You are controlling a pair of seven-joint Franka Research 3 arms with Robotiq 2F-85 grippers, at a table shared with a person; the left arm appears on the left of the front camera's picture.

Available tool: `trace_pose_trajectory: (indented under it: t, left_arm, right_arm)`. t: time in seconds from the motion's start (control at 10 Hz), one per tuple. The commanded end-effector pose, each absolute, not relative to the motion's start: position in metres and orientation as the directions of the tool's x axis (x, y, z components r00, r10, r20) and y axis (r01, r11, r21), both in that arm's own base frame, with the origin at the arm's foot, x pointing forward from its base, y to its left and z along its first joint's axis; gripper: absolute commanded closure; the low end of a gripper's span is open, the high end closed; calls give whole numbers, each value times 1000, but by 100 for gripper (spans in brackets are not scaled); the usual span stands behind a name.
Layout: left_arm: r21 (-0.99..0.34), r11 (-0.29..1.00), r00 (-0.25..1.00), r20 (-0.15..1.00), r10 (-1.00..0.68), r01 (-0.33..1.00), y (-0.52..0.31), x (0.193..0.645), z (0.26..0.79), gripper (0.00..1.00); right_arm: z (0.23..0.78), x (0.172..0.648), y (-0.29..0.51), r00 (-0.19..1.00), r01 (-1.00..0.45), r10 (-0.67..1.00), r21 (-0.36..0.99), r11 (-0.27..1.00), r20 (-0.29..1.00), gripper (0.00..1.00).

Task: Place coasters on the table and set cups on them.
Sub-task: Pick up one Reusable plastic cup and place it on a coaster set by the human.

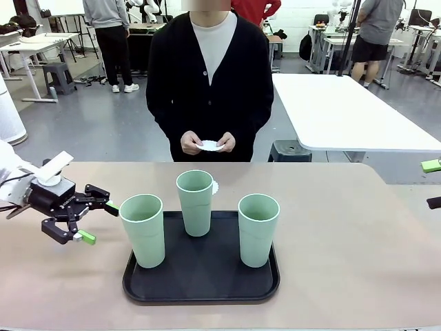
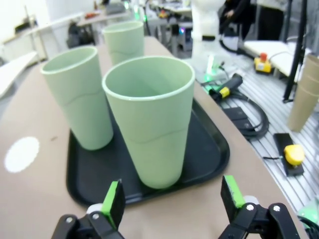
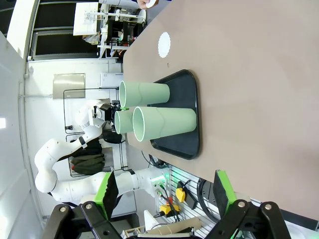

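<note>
Three cups (image 1: 196, 203) stand upright on a black tray (image 1: 200, 284) in the lower middle of the front view. One coaster (image 1: 215, 187) lies flat on the table (image 1: 344, 255), just behind the middle cup. The person's hands (image 1: 209, 143) hold another coaster at the upper middle. The left gripper (image 1: 100, 221) hovers at the left, wide open and empty, pointing at the nearest cup. The right gripper (image 1: 433, 184) sits at the right edge, open too. Bare table lies right of the tray.

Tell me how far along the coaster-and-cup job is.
Done: one coaster lies on the table beyond the black tray. In hand: the person holds another coaster, and the left gripper hangs open beside the left cup, gripping nothing. Left: that cup, the middle cup and the right cup all stand on the tray, none on a coaster.
</note>
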State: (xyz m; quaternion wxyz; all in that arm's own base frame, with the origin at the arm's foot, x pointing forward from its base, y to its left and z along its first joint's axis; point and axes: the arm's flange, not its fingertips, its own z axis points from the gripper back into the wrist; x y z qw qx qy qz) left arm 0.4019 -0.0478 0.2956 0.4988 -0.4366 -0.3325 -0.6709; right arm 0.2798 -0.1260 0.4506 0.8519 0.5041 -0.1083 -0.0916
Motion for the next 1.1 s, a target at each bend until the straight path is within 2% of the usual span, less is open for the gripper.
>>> trace_pose_trajectory:
  t: [0.0,1.0]
  left_arm:
    - [21,-286,-117,939,-324,958,-58,409,288,0]
    - [31,-370,-98,981,-166,929,-89,420,258,0]
  right_arm:
    - [450,280,-126,961,40,-261,884,465,94,0]
    - [450,280,-126,961,40,-261,884,465,94,0]
